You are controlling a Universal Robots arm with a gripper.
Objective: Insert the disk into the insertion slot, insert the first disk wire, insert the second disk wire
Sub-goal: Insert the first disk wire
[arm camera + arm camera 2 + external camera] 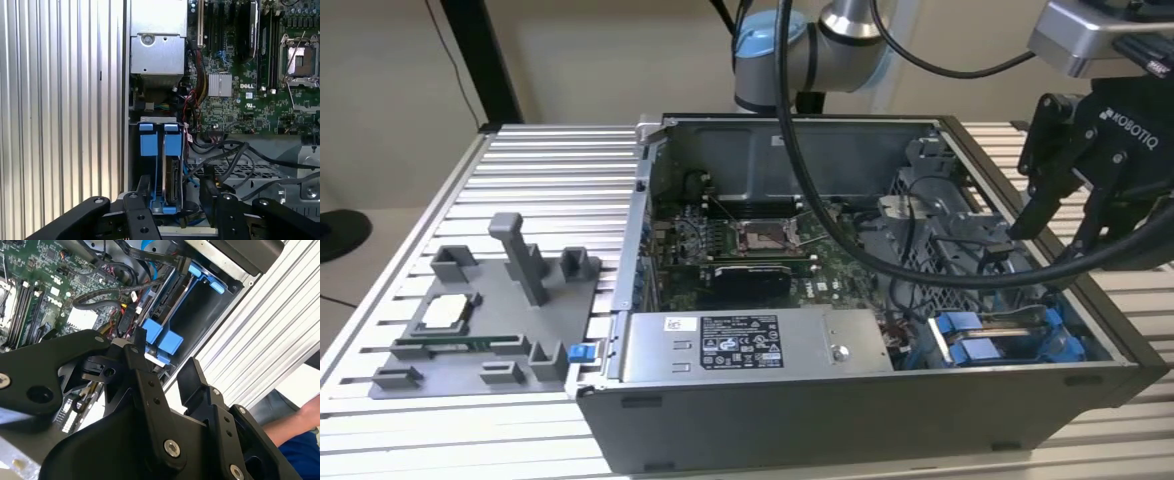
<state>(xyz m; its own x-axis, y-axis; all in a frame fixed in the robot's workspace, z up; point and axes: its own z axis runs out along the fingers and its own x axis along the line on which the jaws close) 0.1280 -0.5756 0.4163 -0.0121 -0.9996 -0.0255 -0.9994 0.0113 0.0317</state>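
Scanning exterior view's left to right: grey fixture tray (pixel 480 330) on ribbed surface (pixel 534 170); open computer case (pixel 854 420); power-supply box (pixel 747 345) along front wall; insertion slot (pixel 1001 340) with blue tabs in corner. Disk (pixel 171 170) stands on edge inside slot. Your end effector (pixel 1051 240) hovers above slot, fingers (pixel 145 192) spread, holding nothing.

- A plain beige wall (pixel 587 50) stands behind the worktop.
- The worktop (pixel 547 165) is ribbed silver metal, evenly lit.
- A black post (pixel 480 60) rises at its far corner.
- Pale floor (pixel 347 270) lies at the exterior view's left.
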